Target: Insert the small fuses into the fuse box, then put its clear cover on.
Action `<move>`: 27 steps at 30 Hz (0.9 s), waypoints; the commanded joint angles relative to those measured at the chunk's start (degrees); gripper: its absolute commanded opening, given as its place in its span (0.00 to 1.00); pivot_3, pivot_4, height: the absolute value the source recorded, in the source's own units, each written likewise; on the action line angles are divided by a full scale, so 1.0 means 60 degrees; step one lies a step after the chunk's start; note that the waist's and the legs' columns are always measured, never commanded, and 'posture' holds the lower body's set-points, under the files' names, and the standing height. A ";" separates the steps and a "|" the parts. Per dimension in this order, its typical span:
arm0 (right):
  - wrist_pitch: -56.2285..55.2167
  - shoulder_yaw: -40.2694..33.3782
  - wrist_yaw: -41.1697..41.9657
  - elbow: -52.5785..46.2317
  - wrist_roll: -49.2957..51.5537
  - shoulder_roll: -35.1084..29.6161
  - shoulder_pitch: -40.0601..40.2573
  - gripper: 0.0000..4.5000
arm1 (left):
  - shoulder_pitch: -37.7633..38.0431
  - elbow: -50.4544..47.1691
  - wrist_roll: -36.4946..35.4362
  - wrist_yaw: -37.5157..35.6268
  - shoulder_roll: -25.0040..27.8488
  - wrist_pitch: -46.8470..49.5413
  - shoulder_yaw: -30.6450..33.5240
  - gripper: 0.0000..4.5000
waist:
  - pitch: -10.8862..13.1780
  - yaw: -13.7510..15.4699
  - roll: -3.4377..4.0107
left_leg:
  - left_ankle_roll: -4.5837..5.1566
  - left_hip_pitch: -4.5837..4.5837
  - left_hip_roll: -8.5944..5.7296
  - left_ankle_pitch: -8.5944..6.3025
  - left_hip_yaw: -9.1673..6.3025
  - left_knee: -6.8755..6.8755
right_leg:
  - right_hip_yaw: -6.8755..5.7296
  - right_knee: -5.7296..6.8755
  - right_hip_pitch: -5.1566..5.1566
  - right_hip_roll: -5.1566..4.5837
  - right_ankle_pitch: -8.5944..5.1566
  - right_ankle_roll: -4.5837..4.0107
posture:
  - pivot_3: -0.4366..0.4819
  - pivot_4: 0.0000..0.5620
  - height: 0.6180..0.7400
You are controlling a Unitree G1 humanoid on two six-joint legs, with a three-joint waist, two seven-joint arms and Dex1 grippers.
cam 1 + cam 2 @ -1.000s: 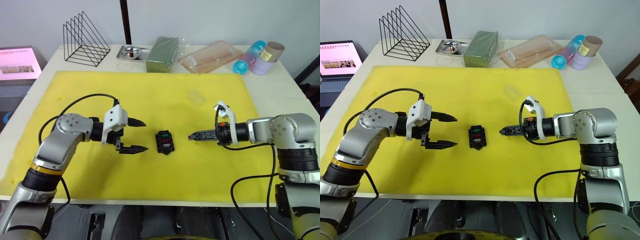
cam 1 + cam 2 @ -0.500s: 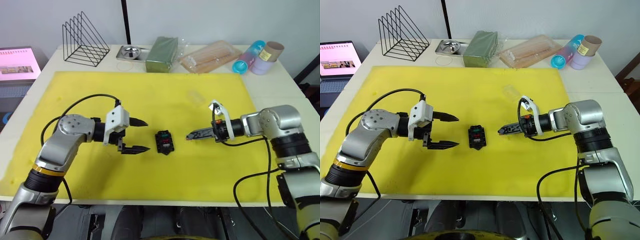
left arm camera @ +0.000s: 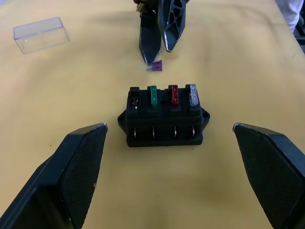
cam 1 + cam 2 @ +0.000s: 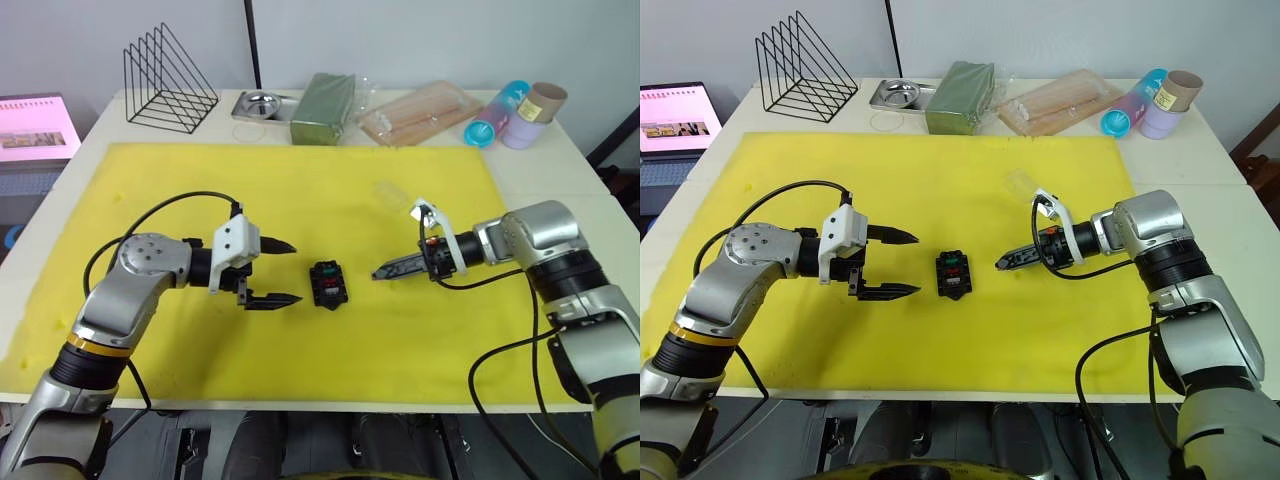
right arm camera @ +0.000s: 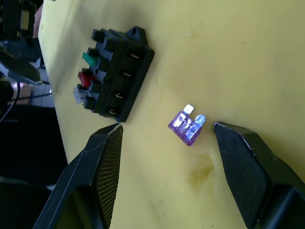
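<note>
The yellow mat (image 4: pixel 300 190) is bearing the fuse box (image 3: pixel 164 116), with green, red and grey fuses seated. The left gripper (image 4: pixel 272 272) is being held spread beside it. The right gripper (image 5: pixel 167 138), swung slightly nearer since a second ago, is being spread around the purple fuse (image 5: pixel 187 126), unlifted; the cover (image 3: pixel 40 35) is lying apart.

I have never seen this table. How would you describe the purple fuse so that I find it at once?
Start from the yellow mat and find the fuse box, a black block near its middle. Just beyond it on the robot's right, the purple fuse lies loose on the mat at the tips of the right pincer. Unlike the green, red and grey fuses, it is not seated in the box.
</note>
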 commanded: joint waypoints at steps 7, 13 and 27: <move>-0.0740 0.0472 0.0927 0.1425 -0.0825 0.0878 -0.0847 0.70 | -0.0040 -0.0358 0.0032 0.0083 -0.0023 -0.0095 0.0066 1.00 | 0.0000 -0.0199 0.0000 | 0.0000 0.0001 0.0002 0.0000 -0.0017 -0.0001 | -0.0003 0.0004 -0.0001 0.0002 0.0000 0.0000 | 0.48 0.27 1.00; -0.1414 0.0690 0.1512 0.2285 -0.1553 0.0968 -0.1091 0.67 | 0.0078 -0.0493 0.0031 0.0153 0.0021 -0.0088 0.0138 1.00 | 0.0000 -0.0233 0.0001 | 0.0000 0.0003 0.0003 0.0000 -0.0025 -0.0004 | -0.0003 0.0008 -0.0004 0.0004 0.0000 -0.0001 | 0.48 0.27 1.00; -0.1845 0.0571 0.1995 0.2801 -0.2385 0.1115 -0.1212 0.00 | 0.0004 -0.0456 0.0059 0.0195 -0.0049 -0.0163 0.0069 1.00 | 0.0000 -0.0204 0.0002 | 0.0000 0.0003 -0.0004 0.0000 -0.0026 -0.0001 | -0.0003 0.0008 0.0000 -0.0005 0.0001 0.0000 | 0.48 0.27 1.00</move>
